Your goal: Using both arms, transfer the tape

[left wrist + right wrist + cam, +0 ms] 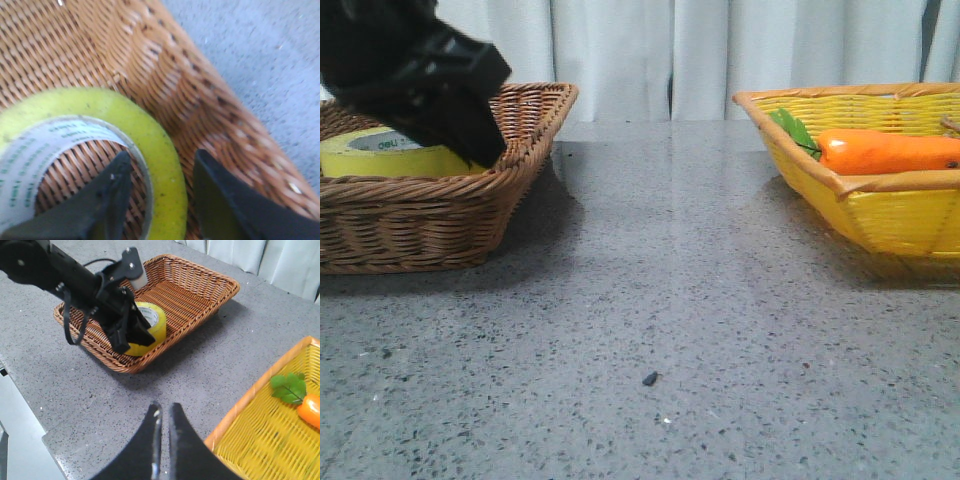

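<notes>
Yellow tape [390, 155] is lying flat in the brown wicker basket [430, 220] at the left of the grey tabletop [650, 300], close to that basket's near-right wall. The left pincer [160, 195] is lowered into the basket with its jaws apart, straddling the roll's wall: one finger inside the white core, the other outside, between the roll and the wicker. No clamping is seen yet. Step in hand is judged to be the pick-up by the left arm. Next, the jaws need to be shut on the roll's wall, then a lift clear of the rim. The right pincer [162, 440] is held nearly shut and empty, above the tabletop between the two baskets. The yellow basket [880, 210] at the right holds a carrot [885, 150].
</notes>
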Controlling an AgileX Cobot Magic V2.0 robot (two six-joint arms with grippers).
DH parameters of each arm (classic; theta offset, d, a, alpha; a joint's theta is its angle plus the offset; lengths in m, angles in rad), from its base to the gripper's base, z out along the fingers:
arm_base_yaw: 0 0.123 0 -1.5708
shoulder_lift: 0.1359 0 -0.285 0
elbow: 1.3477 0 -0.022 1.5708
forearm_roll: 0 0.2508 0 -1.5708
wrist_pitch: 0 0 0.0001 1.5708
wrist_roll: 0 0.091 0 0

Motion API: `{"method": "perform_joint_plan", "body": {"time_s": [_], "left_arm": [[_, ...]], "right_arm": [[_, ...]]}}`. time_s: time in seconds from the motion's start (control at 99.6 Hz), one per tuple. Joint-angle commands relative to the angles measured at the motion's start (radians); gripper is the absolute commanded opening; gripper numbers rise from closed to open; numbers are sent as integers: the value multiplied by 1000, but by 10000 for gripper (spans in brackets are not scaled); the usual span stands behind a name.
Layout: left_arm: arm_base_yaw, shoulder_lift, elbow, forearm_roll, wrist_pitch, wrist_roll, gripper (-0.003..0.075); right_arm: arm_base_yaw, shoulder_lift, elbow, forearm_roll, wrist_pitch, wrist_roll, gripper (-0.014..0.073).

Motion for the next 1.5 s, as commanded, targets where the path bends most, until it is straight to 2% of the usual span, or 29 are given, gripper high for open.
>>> {"method": "perform_joint_plan", "body": {"time_s": [0.0, 0.161, 0.231, 0.381, 0.713, 1.034, 1.244, 1.485], "left_arm": [[2, -86, -32, -10, -59, -3, 281], [2, -212, -25, -10, -99, -3, 251], [2, -281, -2, -10, -135, -3, 183], [2, -441, 91, -10, -207, -3, -23], [2, -813, 408, -9, -369, -3, -21], [2, -1146, 643, -31, -380, -3, -21], [2, -1286, 729, -38, -378, -3, -21], [2, -1299, 741, -37, -372, -3, -21]], "right_arm": [[-1, -31, 19, -17, -111, 2, -74], [-1, -126, 135, -59, -239, 2, -74], [-1, -176, 192, -70, -307, 2, -74], [-1, -294, 316, -98, -439, 2, -74], [-1, -490, 515, -221, -597, 2, -74], [-1, -579, 646, -270, -683, 2, -71], [-1, -584, 672, -270, -704, 2, -59], [-1, -584, 672, -270, -697, 2, -59]]}}
